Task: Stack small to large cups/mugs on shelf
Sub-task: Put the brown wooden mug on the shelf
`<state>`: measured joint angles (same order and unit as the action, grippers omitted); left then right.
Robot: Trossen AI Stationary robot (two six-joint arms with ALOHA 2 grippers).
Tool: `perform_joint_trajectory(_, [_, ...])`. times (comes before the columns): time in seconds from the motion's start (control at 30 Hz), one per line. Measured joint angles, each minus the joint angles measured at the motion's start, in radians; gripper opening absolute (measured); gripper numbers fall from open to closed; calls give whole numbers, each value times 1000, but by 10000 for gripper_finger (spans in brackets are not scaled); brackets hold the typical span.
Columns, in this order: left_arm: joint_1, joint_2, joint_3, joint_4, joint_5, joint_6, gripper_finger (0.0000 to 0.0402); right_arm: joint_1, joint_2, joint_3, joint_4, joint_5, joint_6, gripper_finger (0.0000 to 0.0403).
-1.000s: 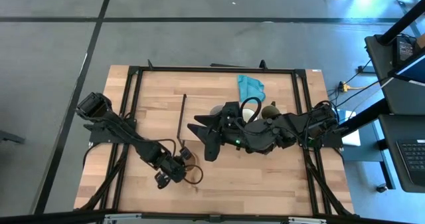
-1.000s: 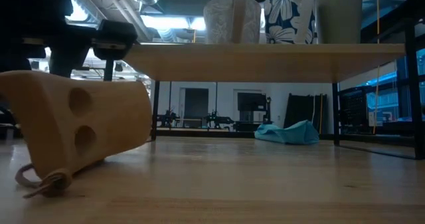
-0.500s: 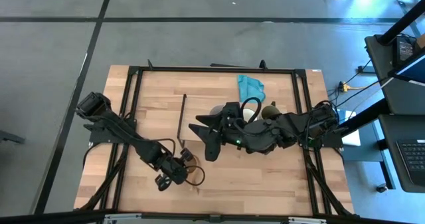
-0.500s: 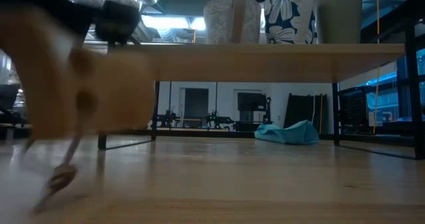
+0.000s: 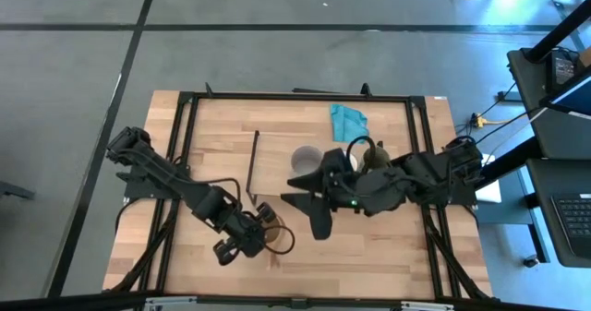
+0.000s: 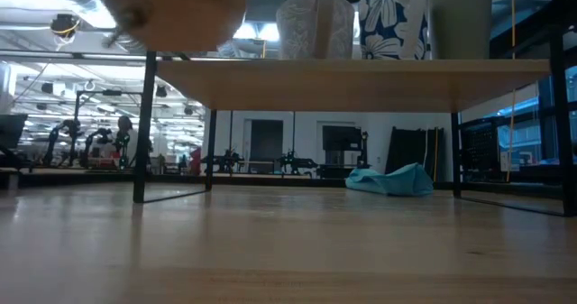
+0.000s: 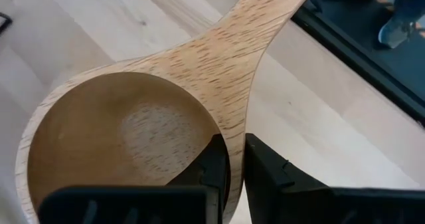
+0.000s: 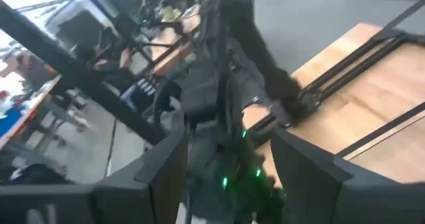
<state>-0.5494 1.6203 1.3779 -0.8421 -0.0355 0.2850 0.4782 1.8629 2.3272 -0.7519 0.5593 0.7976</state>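
The left gripper (image 7: 229,174) pinches the wooden cup's (image 7: 133,137) rim, holding it clear of the worktop (image 5: 369,256) at lower centre-left of the high view. The right gripper (image 5: 319,223) hangs spread and empty mid-frame, beside the white cup (image 5: 306,158) on the shelf (image 6: 361,83).

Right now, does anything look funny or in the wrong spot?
Only the teal cloth, crumpled on the table behind the shelf. The wooden cup isn't spilled; the left gripper holds it by its rim.

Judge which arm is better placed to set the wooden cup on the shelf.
Left. Its gripper is shut on the wooden cup, already lifted; the right gripper holds nothing.
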Motion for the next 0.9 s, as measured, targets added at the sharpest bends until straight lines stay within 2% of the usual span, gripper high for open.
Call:
perform_joint_trajectory(0.2, [30, 0, 156, -186, 11, 21, 28, 18, -10, 0, -14, 10, -6, 218])
perform_joint_trajectory(0.43, [75, 0, 303, -419, -2, 119, 28, 27, -51, 1, -16, 29, -44, 218])
perform_joint_trajectory(0.6, [154, 0, 317, -522, -35, 185, 28, 37, -55, 1, -18, 29, -47, 218])
perform_joint_trajectory(0.9, [306, 0, 318, -526, -25, 344, 28, 56, -55, 1, -39, 44, -17, 218])
